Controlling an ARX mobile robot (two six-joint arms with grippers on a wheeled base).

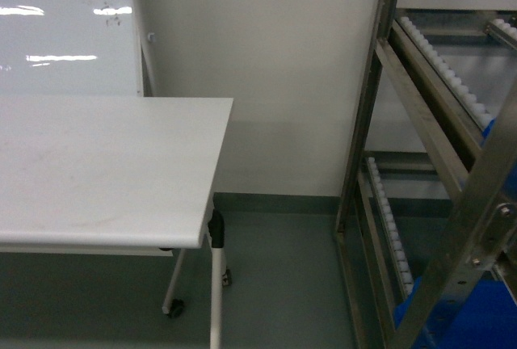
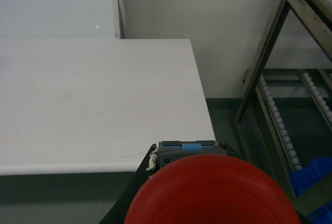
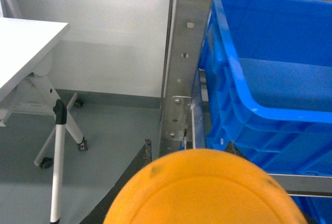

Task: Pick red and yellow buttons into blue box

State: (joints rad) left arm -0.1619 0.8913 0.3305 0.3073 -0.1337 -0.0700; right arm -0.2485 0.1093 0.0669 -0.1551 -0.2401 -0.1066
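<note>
Each wrist view filled by a carried cap, red button (image 2: 212,190) left, yellow button (image 3: 202,187) right, evidently clamped for transport; blue box (image 3: 270,79) on the rack (image 3: 189,53) beside right arm.

A white desk (image 1: 105,171) on castered legs fills the left; a metal roller rack (image 1: 428,171) stands right, with perhaps a blue box (image 1: 485,321) at its base.

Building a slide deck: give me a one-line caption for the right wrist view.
Yellow button filling the foreground, the blue box on the metal rack just ahead.
</note>
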